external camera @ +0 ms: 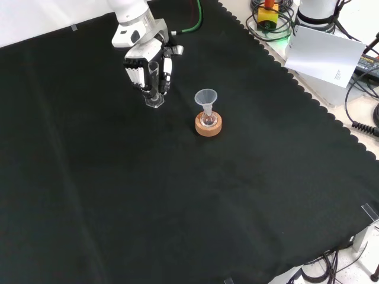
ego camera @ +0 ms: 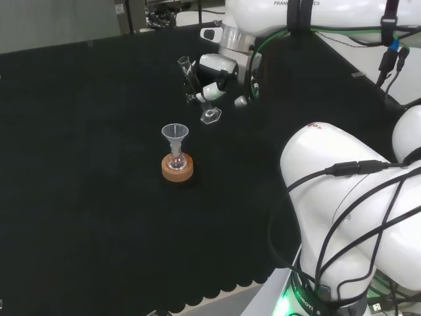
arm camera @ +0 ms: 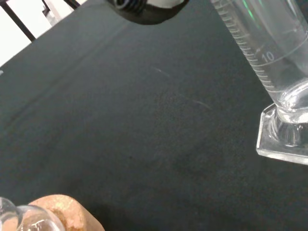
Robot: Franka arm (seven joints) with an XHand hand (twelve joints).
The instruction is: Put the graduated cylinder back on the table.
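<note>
The hand [external camera: 145,62] has its fingers [external camera: 137,76] curled round the glass cylinder [external camera: 154,83], gripping the tube about halfway up, so the open mouth sticks out above the fingers and the flat foot shows below them. In the front view the cylinder stands upright, its foot hanging clear above the black cloth [external camera: 177,195]. In the head view the cylinder [ego camera: 197,92] leans a little, mouth away from the hand [ego camera: 217,72] and foot [ego camera: 210,116] low.

In the front view the cylinder is near the cork ring [external camera: 208,125], up and to the left of it, with bare cloth between the 2. On the ring sits 1 small round flask [external camera: 207,119] with a clear funnel [external camera: 206,97] in its neck.

In the wrist view the cylinder's marked tube [arm camera: 269,53] and its foot [arm camera: 284,139] show close by, well apart from the cork ring [arm camera: 62,211].
</note>
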